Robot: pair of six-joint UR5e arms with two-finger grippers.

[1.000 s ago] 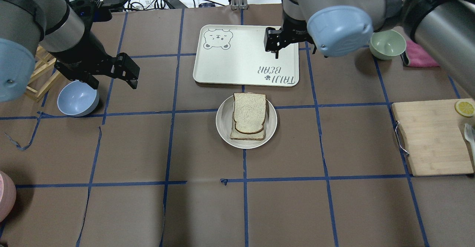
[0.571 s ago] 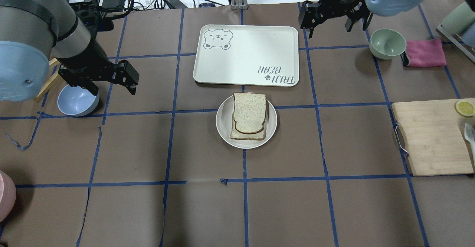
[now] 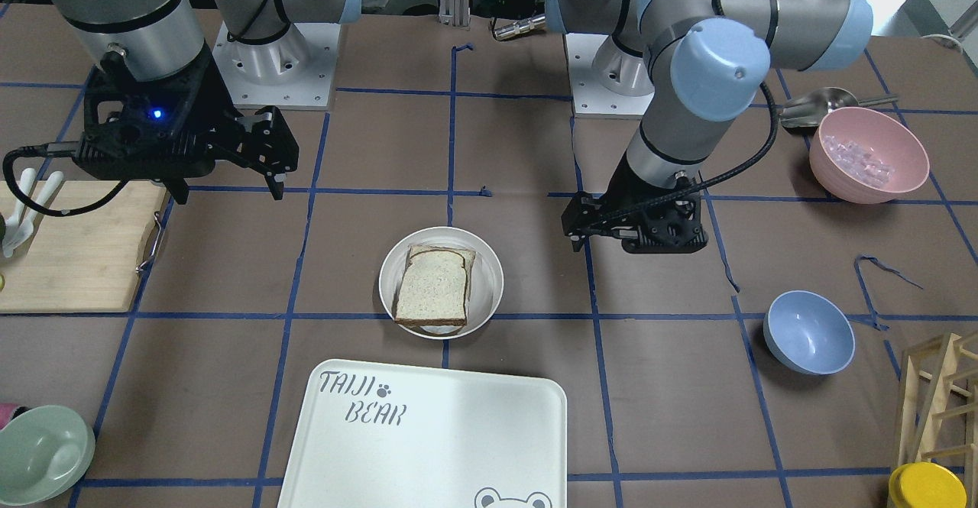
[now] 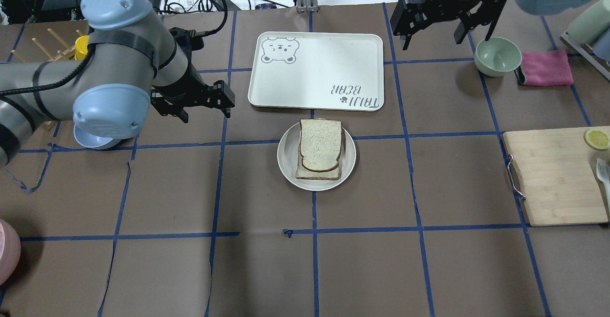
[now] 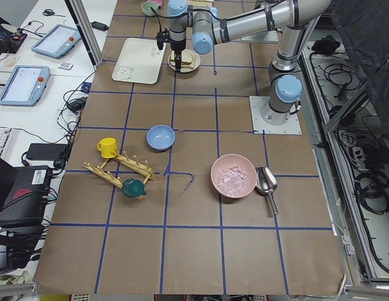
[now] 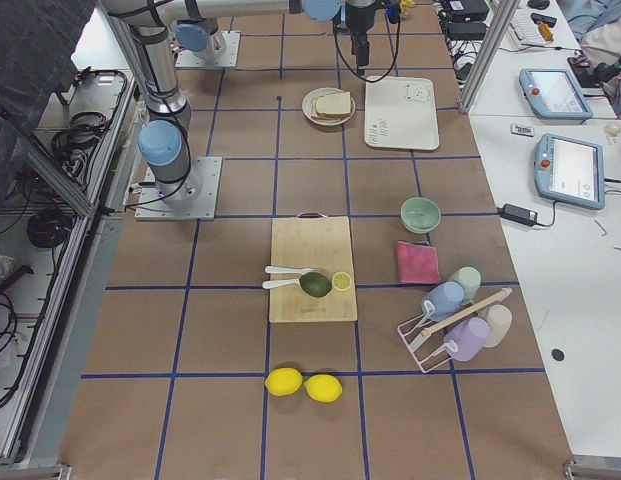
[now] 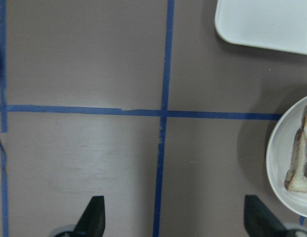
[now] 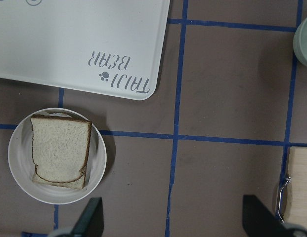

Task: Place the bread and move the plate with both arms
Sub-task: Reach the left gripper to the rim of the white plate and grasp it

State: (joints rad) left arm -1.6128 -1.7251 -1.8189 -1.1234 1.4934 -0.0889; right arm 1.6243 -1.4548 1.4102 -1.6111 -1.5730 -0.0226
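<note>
The bread (image 4: 320, 144), a domed slice with a dark crust, lies on a squarer slice in the round off-white plate (image 4: 286, 157) at the table's middle. It also shows in the front view (image 3: 432, 288) and the right wrist view (image 8: 59, 155). My left gripper (image 4: 205, 113) is open and empty, to the left of the plate and apart from it. The left wrist view shows its fingertips (image 7: 91, 212) wide apart and the plate's rim (image 7: 279, 153) at the right edge. My right gripper (image 4: 433, 40) is open and empty, high beyond the tray's right corner.
The white TAIJI BEAR tray (image 4: 314, 69) lies just behind the plate. A pale green bowl (image 4: 498, 56) and a pink cloth (image 4: 545, 68) are at the back right. A wooden cutting board (image 4: 553, 174) is on the right. A blue bowl (image 3: 808, 331) sits under my left arm.
My left gripper has moved right from over the blue bowl towards the plate. My right gripper has moved right, off the tray. Bread and plate have not moved.
</note>
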